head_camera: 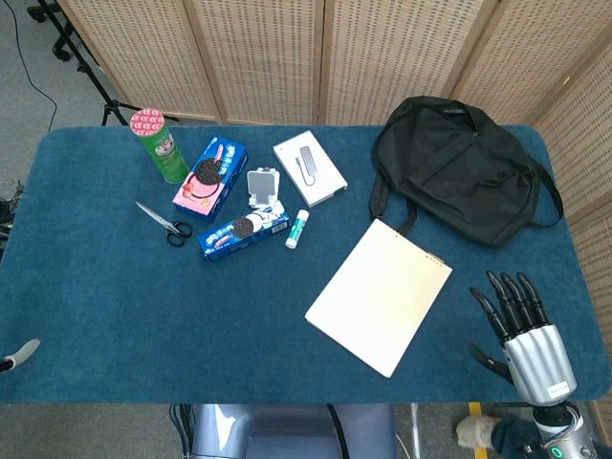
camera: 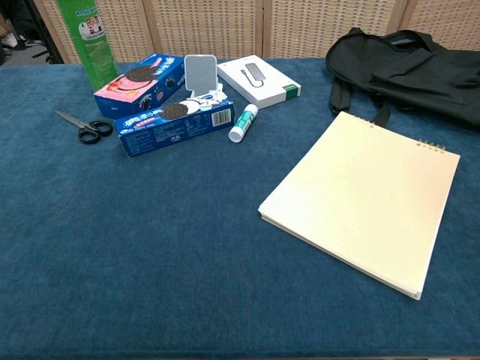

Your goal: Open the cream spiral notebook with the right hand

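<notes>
At the desk's near right corner, the right hand [head_camera: 521, 330] hovered with its black fingers [head_camera: 507, 298] spread apart and pointing away from the robot, holding nothing and touching nothing. It sat near the cream spiral notebook [head_camera: 380, 295] but clearly apart from it, off that notebook's right edge. Only the head view caught this hand; the chest view missed it.

Cream spiral notebook [camera: 360, 195] lay closed and flat on the blue carpeted desk [head_camera: 143, 316], angled, spiral binding on its far right edge, right of centre. Just behind it was a black fabric backpack [head_camera: 459, 167], one strap reaching down close to the notebook's far corner.

Left side of the desk held a cluster: green cylindrical snack can with red lid [head_camera: 158, 143], pink-and-blue cookie box [head_camera: 210, 177], blue cookie box [head_camera: 244, 231], small white folding mirror stand [head_camera: 262, 186], white flat box with a grey item printed on it [head_camera: 309, 167], white glue stick with green label [head_camera: 297, 229], black-handled scissors [head_camera: 164, 223].

A grey rounded tip [head_camera: 19, 355] showed at the far left edge, likely part of the left hand; couldn't tell its state.
</notes>
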